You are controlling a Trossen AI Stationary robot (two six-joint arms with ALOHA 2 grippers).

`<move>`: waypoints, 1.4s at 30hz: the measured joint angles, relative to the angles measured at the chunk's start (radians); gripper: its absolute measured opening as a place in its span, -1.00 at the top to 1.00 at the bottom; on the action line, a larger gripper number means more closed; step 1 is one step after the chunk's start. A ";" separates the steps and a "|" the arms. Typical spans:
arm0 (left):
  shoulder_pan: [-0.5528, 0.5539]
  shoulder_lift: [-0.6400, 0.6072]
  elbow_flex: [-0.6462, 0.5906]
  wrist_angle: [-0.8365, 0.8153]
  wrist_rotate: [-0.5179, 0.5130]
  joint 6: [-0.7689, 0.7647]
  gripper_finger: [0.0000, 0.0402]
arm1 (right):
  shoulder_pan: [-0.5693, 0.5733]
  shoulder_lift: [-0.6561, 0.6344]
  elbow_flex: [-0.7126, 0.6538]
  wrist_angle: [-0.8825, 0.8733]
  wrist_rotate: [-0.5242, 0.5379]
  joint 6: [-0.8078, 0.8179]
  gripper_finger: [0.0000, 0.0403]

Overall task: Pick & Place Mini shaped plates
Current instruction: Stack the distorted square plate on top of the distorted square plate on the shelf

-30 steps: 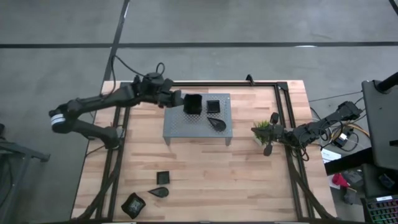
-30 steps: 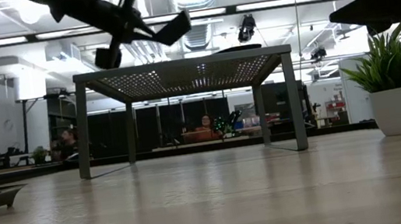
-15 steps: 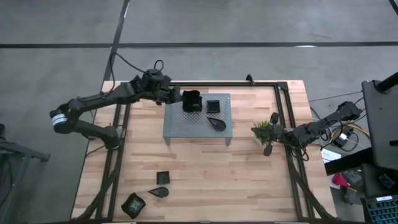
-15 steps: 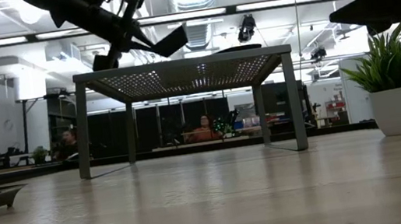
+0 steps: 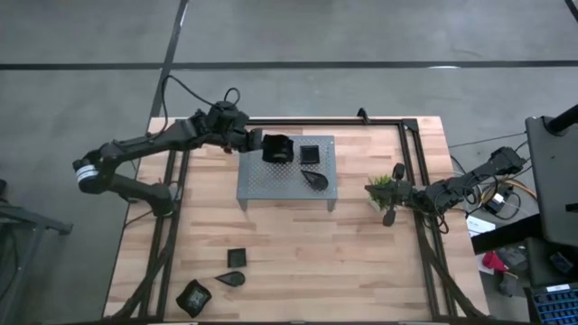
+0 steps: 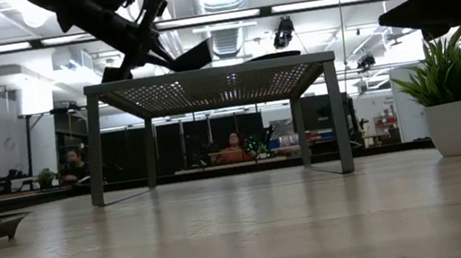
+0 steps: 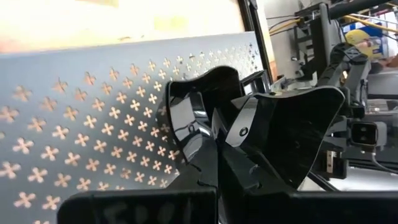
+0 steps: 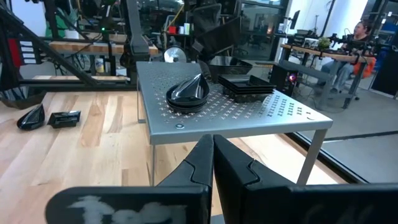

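My left gripper [image 5: 260, 145] hangs over the far left corner of the grey perforated rack [image 5: 271, 185], shut on a black square mini plate [image 5: 278, 149]. In the low view this plate [image 6: 193, 55] tilts just above the rack top [image 6: 205, 74]; whether it touches, I cannot tell. A stack of square plates [image 5: 310, 153] and a teardrop plate [image 5: 314, 180] rest on the rack. On the wood near the front left lie a small square plate [image 5: 237, 257], a teardrop plate [image 5: 230, 279] and another dish [image 5: 194, 296]. My right gripper [image 5: 390, 217] waits shut at the right, beside the plant. My left gripper pinches the square plate's raised rim [image 7: 231, 118] between its two fingers, one finger inside the dish and one outside. The fingers come from the table's left, slanting downward. The plate is tilted, its hollow side [image 7: 292, 134] turned away from the gripper.
A small green plant in a white pot [image 5: 383, 190] stands right of the rack, close to my right gripper. Black frame rails [image 5: 411, 153] run along the table's sides. Bare wood [image 5: 307, 262] lies between the rack and the near edge.
My left gripper has tipped further downward and sunk a little. The held plate has come down from a little above the rack to just above its top, still tilted.
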 joint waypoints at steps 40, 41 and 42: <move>-0.223 -0.287 0.025 -0.223 0.216 0.305 0.23 | 0.000 0.000 0.000 0.000 0.000 0.000 0.96; -0.248 -0.296 0.025 -0.247 0.218 0.312 0.23 | 0.000 0.000 0.000 0.000 0.000 0.000 0.96; -0.273 -0.304 0.025 -0.268 0.218 0.316 0.23 | 0.000 0.000 0.000 0.000 0.000 0.000 0.96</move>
